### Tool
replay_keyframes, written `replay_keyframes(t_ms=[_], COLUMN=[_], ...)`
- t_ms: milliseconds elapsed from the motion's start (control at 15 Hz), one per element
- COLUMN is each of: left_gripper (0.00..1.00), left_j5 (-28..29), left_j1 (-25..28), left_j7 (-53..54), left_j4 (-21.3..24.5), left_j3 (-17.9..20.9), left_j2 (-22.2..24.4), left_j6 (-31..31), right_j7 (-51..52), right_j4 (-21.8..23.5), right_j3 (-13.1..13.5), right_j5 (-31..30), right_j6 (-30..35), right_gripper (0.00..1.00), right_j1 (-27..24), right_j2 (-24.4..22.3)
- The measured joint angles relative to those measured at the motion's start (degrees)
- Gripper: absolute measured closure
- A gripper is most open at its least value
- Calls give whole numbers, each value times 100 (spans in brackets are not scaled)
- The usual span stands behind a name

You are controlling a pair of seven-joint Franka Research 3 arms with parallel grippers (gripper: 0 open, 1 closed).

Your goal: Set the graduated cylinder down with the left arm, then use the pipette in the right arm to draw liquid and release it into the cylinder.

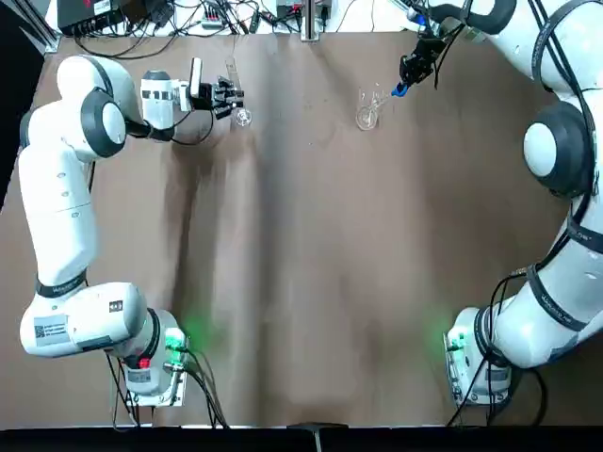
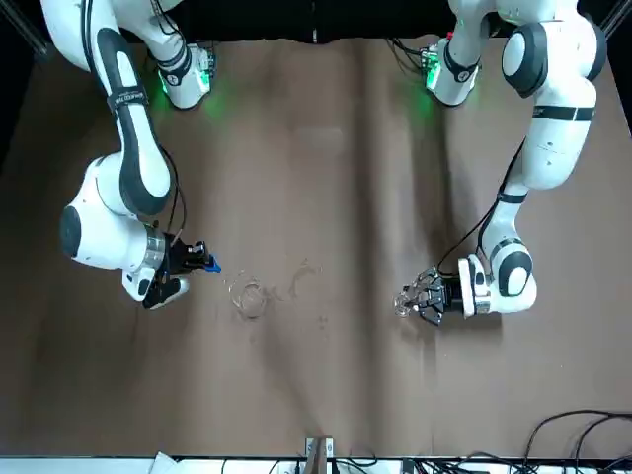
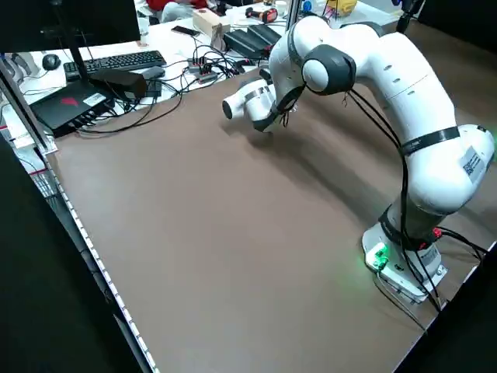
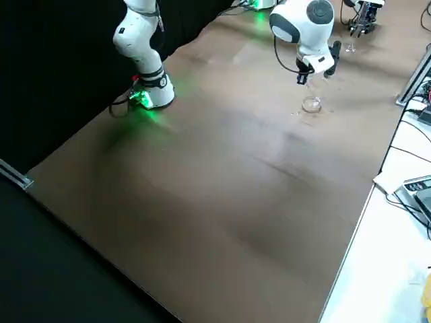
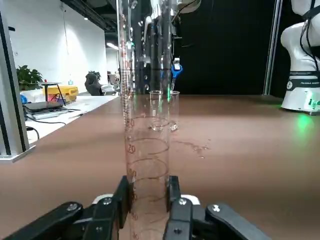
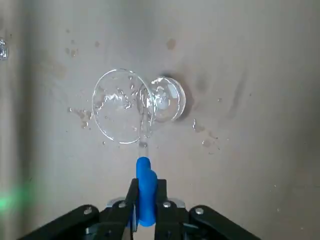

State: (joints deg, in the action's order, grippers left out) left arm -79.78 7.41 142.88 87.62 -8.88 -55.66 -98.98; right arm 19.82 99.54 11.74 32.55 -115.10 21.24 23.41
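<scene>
Cylinder (image 5: pixel 147 150) sits upright between the left gripper's (image 5: pixel 150 200) fingers, pads closed in on its glass. Over by the beaker (image 6: pixel 122 106), the right gripper (image 6: pixel 146 200) has its fingers pinched on the pipette's blue bulb (image 6: pixel 147 192), stem pointing out past the tips.

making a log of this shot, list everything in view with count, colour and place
cylinder: 1, clear, in the left gripper
pipette: 1, blue bulb and clear stem, in the right gripper
beaker: 1, clear, on the table, near the pipette
monitor: 1, black, beyond the table
keyboard: 1, black, by the monitor
cables: several, mostly black, past the table edge
arms: 2, white and grey, left and right of the table
</scene>
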Motion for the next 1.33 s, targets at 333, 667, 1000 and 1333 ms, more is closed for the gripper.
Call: replay_keyframes(t_ms=[333, 667, 1000, 1333], left_gripper=[66, 66, 64, 64], left_j5=[0, -363, -780, -1151], left_j1=[-33, -474, -1041, -1305], left_j7=[-7, -7, -3, 138], left_j4=[-71, -72, -80, -80], left_j3=[-379, -760, -786, -788], left_j2=[63, 75, 84, 84], left_j6=[-32, -541, -988, -1149], right_j7=[-3, -5, -6, -25], right_j4=[0, 0, 0, -31], right_j3=[-2, -6, -6, 0], right_j5=[0, 0, 1, 3], right_j6=[3, 3, 3, 2], right_gripper=[81, 75, 68, 68], right_j1=[2, 3, 4, 0], right_j2=[0, 0, 0, 0])
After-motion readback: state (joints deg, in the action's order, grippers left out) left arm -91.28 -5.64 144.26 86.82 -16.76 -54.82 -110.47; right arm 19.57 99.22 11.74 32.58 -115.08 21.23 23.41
